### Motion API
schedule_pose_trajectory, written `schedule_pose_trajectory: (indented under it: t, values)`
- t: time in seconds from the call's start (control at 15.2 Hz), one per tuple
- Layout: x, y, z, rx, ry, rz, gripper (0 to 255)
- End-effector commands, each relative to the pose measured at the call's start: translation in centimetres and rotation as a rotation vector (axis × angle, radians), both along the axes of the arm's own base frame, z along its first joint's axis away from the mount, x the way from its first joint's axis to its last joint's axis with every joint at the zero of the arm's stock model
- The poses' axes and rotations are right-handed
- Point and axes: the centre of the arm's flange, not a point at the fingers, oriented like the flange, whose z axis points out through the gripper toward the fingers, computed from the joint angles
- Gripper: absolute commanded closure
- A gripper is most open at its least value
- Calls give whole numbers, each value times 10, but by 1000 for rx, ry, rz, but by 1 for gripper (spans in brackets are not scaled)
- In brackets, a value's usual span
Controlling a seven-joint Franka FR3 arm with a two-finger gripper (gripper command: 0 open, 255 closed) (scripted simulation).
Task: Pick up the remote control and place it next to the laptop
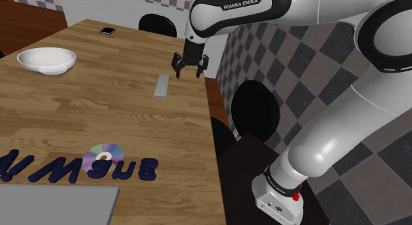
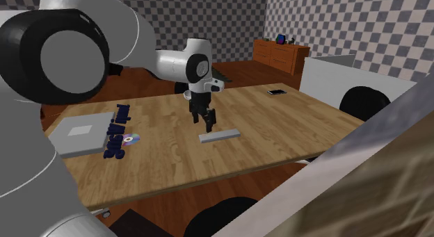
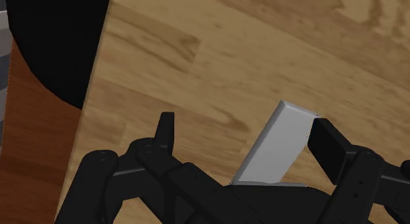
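The remote control is a flat grey bar lying on the wooden table, near its edge on the shoulder view's right. My black gripper hovers just above it, a little toward that edge, fingers apart and open. In the wrist view the remote lies below the gripper, closer to one finger, untouched. From the second exterior view the gripper hangs over the remote. The closed grey laptop rests at the table's near end, laptop far from the remote.
A white bowl and a dark phone sit at the table's far part. A disc and blue block letters lie by the laptop. Black chairs stand along the table's edge.
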Motion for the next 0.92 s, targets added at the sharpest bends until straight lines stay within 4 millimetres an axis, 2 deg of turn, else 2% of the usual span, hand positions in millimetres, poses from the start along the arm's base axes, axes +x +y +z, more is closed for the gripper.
schedule_pose_trajectory:
  t: [0.0, 0.79, 0.86]
  values:
    - [25, 2, -12, -4, 4, -25, 0]
    - [167, 9, -88, -29, 25, -166, 0]
    - [170, 9, -90, -30, 26, -169, 0]
